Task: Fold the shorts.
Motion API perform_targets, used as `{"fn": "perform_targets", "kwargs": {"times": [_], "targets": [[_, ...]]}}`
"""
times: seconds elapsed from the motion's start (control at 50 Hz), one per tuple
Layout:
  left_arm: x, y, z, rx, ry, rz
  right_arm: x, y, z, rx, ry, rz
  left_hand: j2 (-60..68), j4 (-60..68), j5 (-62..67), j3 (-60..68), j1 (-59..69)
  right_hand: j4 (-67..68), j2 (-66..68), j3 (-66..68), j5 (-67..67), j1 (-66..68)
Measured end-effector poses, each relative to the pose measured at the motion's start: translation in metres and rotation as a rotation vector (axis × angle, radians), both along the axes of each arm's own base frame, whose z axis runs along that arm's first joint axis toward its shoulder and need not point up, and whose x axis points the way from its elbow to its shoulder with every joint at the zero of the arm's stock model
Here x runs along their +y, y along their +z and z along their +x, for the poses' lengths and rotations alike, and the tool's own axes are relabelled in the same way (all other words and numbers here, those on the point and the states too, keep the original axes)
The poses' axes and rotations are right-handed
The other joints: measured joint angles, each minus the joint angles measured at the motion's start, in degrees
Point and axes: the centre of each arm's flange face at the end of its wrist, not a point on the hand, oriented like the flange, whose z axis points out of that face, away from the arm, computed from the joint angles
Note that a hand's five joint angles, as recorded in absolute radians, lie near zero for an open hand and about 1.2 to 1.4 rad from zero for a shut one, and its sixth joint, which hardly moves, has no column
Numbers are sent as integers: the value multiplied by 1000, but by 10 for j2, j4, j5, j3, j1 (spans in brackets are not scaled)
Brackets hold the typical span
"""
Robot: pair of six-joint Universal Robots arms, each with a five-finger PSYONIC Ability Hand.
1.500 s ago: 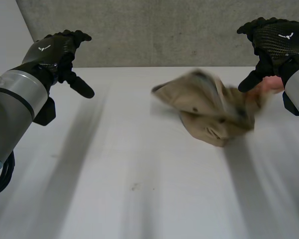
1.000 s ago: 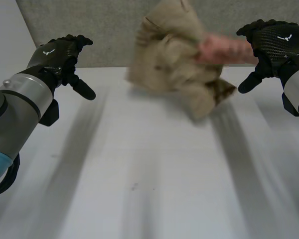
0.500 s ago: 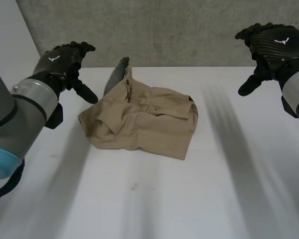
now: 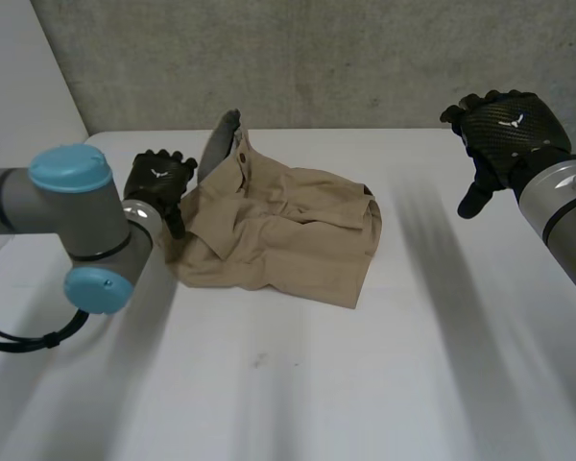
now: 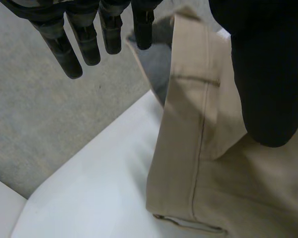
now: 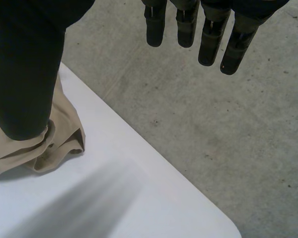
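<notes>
The tan shorts [image 4: 280, 233] lie crumpled in the middle of the white table, with one flap [image 4: 223, 140] standing up at their far left corner. My left hand [image 4: 157, 182] hangs open just beside the shorts' left edge, close to that flap. In the left wrist view its straight fingers [image 5: 88, 40] point past the raised flap while the shorts [image 5: 196, 163] lie under the thumb. My right hand [image 4: 504, 130] hovers open over the table's right side, well apart from the cloth. In the right wrist view its fingers [image 6: 207, 35] hang straight and a corner of the shorts [image 6: 57, 141] lies by the thumb.
The white table [image 4: 317, 384] stretches bare in front of the shorts and to both sides. Its far edge [image 4: 413, 129] runs just behind the shorts, with grey concrete [image 4: 346, 58] beyond it.
A person's hand swung the shorts up, dropped them mid-table and withdrew. My left arm has since swung in and down to the shorts' left edge. The right hand sank slightly.
</notes>
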Motion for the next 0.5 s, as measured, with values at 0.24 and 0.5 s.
{"fn": "perform_targets", "kwargs": {"times": [0.24,0.5], "targets": [[-33,-30,-2,-65,8,-24,0,-4,0,3,-3,9,504,505,492,497,539,0,0,0,0,0],[-61,80,25,29,167,-356,-1,-1,0,1,-4,1,564,560,523,555,544,0,0,0,0,0]]}}
